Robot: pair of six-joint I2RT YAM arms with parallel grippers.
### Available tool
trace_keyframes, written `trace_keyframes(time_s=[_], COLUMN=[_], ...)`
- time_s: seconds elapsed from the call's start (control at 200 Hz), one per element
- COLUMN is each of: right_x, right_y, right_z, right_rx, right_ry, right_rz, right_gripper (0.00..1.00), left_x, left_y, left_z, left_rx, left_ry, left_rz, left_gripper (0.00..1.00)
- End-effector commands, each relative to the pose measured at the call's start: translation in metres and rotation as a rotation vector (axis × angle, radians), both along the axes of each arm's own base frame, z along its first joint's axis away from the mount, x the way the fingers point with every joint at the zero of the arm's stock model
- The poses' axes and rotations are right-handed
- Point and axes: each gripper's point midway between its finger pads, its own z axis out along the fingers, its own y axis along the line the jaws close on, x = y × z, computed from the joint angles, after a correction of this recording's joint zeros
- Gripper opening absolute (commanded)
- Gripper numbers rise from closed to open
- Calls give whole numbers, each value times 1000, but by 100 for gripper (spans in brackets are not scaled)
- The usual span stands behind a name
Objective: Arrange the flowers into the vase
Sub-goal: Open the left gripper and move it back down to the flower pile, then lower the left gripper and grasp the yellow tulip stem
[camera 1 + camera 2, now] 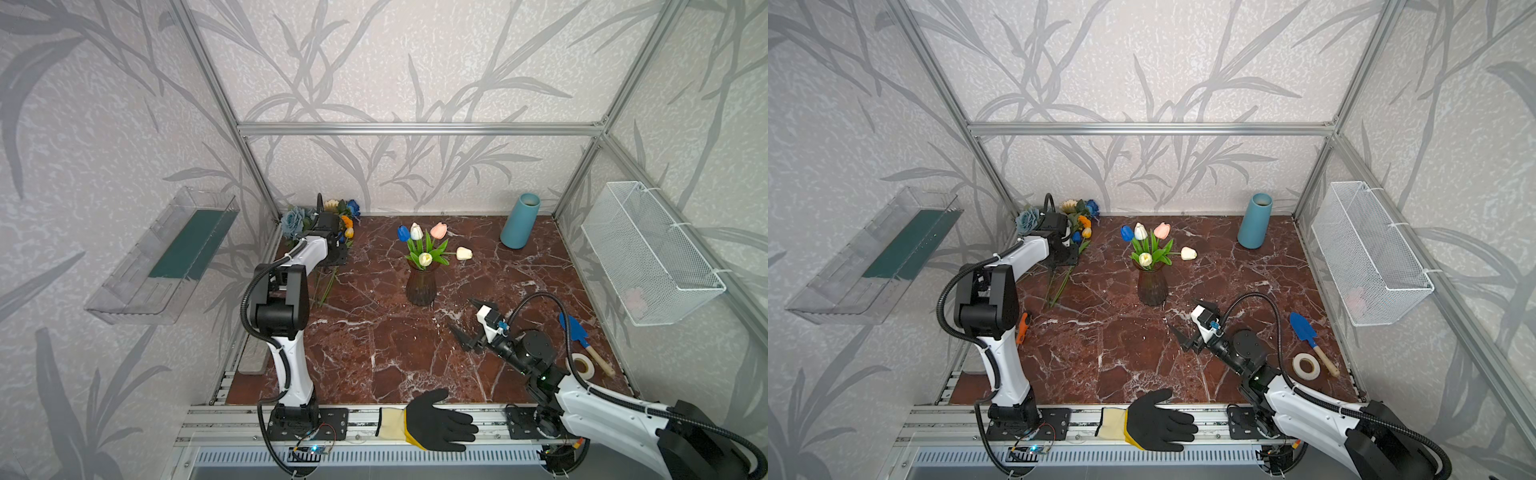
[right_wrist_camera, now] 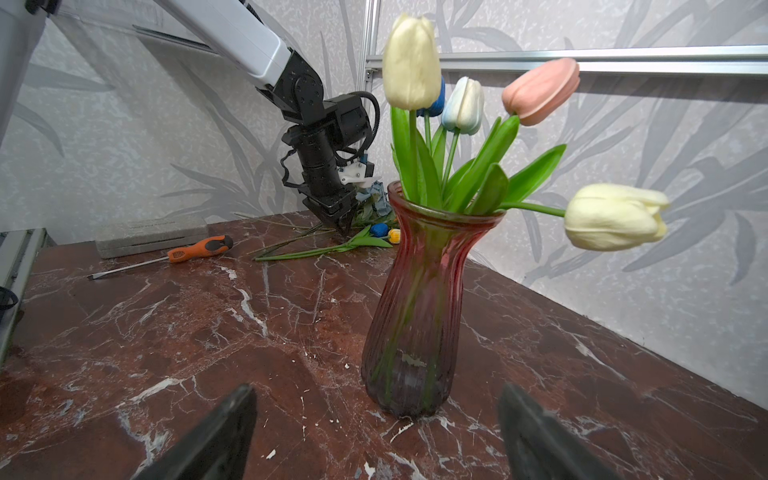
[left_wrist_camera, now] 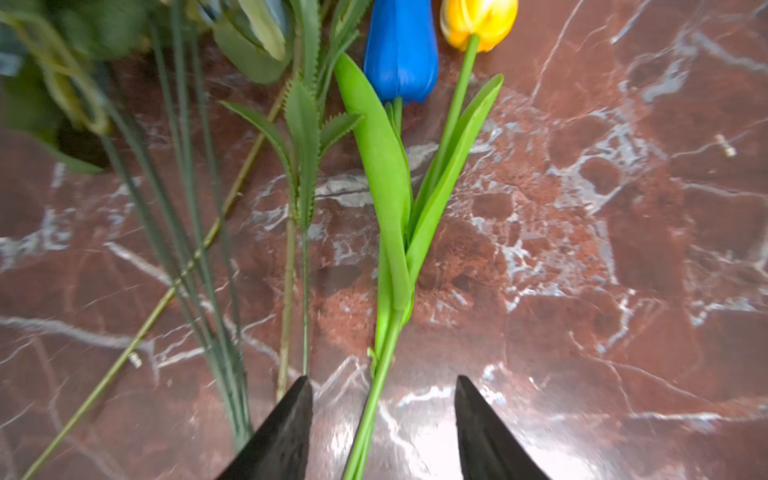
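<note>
Flowers (image 1: 424, 245) are sitting in two lots, and we're working outward from the front rail (image 1: 365, 415), where a glove (image 1: 436, 419) is lying. Just past it the right gripper (image 1: 461, 313) is hovering over the marble (image 1: 374, 353), its pincer gaping wide with nothing in it, facing the vase (image 1: 420, 286). Off to the right, a tape roll (image 1: 580, 365) and a trowel (image 1: 575, 332) are lying near the edge.

The vase is standing mid-table, and we're counting five tulips (image 2: 411, 62) in it: blue, white, pink and two cream, one cream head (image 1: 464, 252) drooping out to the right.

Farther back on the left, the left gripper (image 3: 382, 380) is reaching down among the loose stems. Its pincer is standing partly open, straddling the stems of a blue tulip (image 3: 401, 50) and a yellow tulip (image 3: 478, 20) that are lying flat, and it is gripping neither. Behind it, roses (image 1: 293, 220), a marigold (image 1: 347, 222) and a daisy (image 1: 331, 204) are crowding the back-left corner. A blue vase (image 1: 519, 222) is standing at the back right.
</note>
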Motion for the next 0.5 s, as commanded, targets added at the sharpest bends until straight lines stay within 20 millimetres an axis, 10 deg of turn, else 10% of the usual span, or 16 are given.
trace_keyframes(time_s=[0.0, 0.495], right_x=[0, -1], right_y=[1, 0], right_z=[6, 7], right_rx=[15, 19], right_ry=[-16, -18], right_rz=[4, -3], right_gripper=[91, 91], left_x=[-11, -9], left_y=[-6, -9], left_z=[-11, -39], left_rx=[-27, -42], left_ry=[99, 198], left_rz=[-41, -50], left_gripper=[56, 27])
